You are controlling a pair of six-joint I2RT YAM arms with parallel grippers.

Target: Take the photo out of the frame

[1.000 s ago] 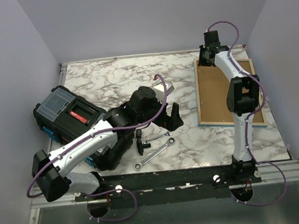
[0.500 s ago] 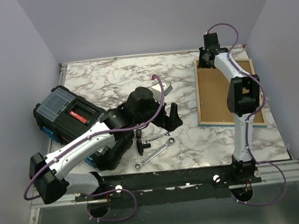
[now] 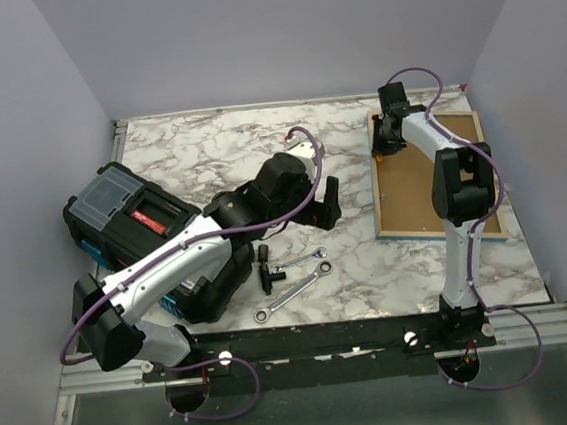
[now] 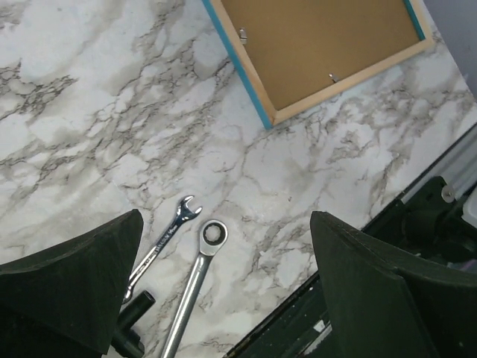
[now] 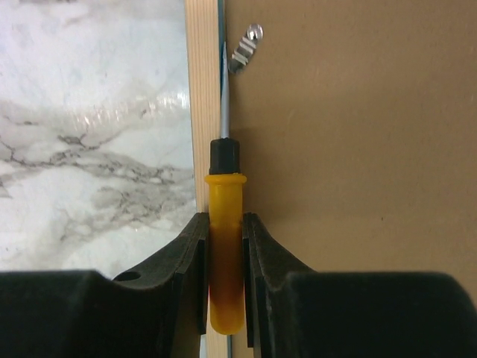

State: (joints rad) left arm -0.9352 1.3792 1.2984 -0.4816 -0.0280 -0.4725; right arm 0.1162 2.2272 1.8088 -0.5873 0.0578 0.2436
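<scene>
The step in hand looks like freeing the back of the frame (image 3: 436, 235), not yet lifting anything out. The frame lies face down by the right edge of the table (image 3: 217, 149), reaching toward the far right corner, with its brown backing board (image 3: 412, 185) uppermost and seated inside the turquoise border. The photo cannot be seen; it is presumably under that board.

The right gripper (image 5: 224, 231) is at the frame's far left corner. Its jaws are clamped on the yellow handle of a screwdriver (image 5: 226, 194), whose shaft runs along the seam between the wooden rail and the board. The tip is alongside a small metal clip (image 5: 246, 46).

The next move probably calls for working the tip under or against that clip to turn it off the board. It needs light force, kept along the seam, so the blade does not gouge the board or skid onto the marble. Two more clips show near the frame's near left corner in the left wrist view, so several may need turning.

The left gripper (image 3: 321, 204) hangs over the middle of the table with its jaws spread wide and nothing between them.

A black toolbox (image 3: 128, 212) sits by the left edge with its lid shut, so its contents cannot be told. Two wrenches (image 3: 292, 284) lie loose near the near edge.
</scene>
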